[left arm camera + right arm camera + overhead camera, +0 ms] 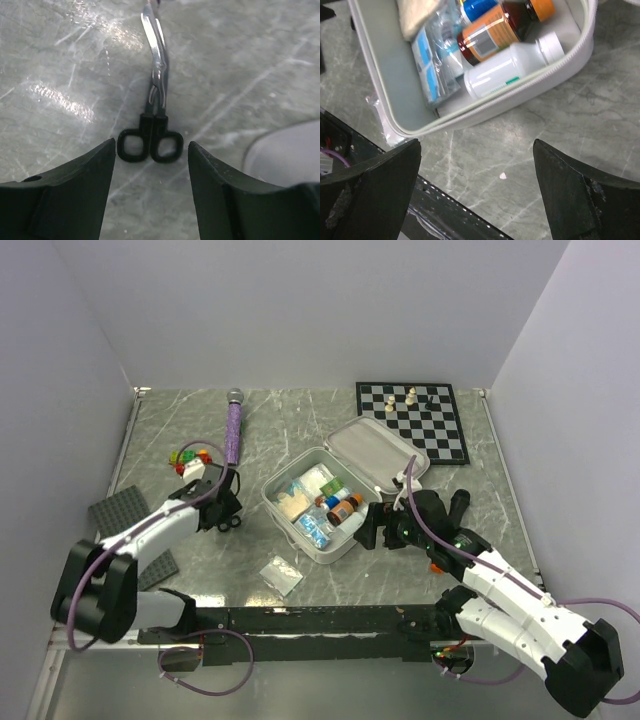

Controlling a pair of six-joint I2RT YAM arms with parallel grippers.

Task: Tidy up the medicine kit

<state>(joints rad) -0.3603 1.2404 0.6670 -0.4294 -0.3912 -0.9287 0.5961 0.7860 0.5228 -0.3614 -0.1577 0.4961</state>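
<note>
The white rounded-square soft zip medicine kit (375,448) sits open near the middle of the grey marbled table (480,500), its hinged lid thrown back toward the black-and-white chessboard (435,425). Its tray already holds a white plastic bottle (510,65), an amber bottle with an orange cap (490,32) and several blue-and-white packets, so the packing looks well under way. By the look of it two things are left outside: a pair of black-handled metal scissors (155,115) lying on the table to the left of the kit, and a small clear plastic packet (282,575) in front of it. The left gripper (152,147) hangs low over the scissors' handle loops, fingers apart and gripping nothing. The right gripper (477,145) hovers just beside the kit's right wall, spread wide and empty.
</note>
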